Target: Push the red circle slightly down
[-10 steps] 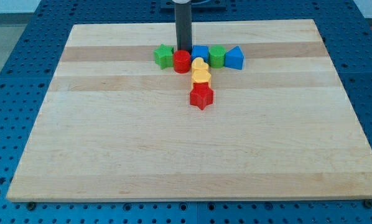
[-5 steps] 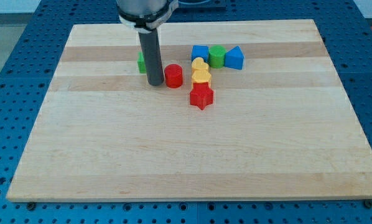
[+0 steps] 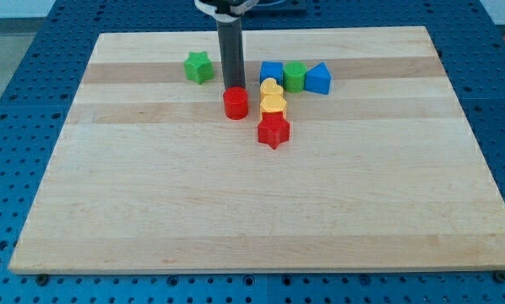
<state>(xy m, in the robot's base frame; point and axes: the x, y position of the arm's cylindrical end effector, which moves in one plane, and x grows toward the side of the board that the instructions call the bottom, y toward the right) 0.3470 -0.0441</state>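
The red circle (image 3: 235, 103) sits on the wooden board (image 3: 252, 211), left of the two yellow blocks. My tip (image 3: 233, 87) stands just above the red circle in the view, touching or nearly touching its top edge. The dark rod rises from there to the view's top. A green star (image 3: 198, 67) lies to the upper left of my tip.
A yellow heart (image 3: 271, 87) and a yellow block (image 3: 274, 105) sit right of the red circle, with a red star (image 3: 274, 130) below them. A blue cube (image 3: 271, 73), a green block (image 3: 295, 76) and a blue triangle (image 3: 318, 78) form a row to the right.
The red circle moved down and left out of the top row. The green star was pushed left. My tip swung to the circle's left, then back to just above it.
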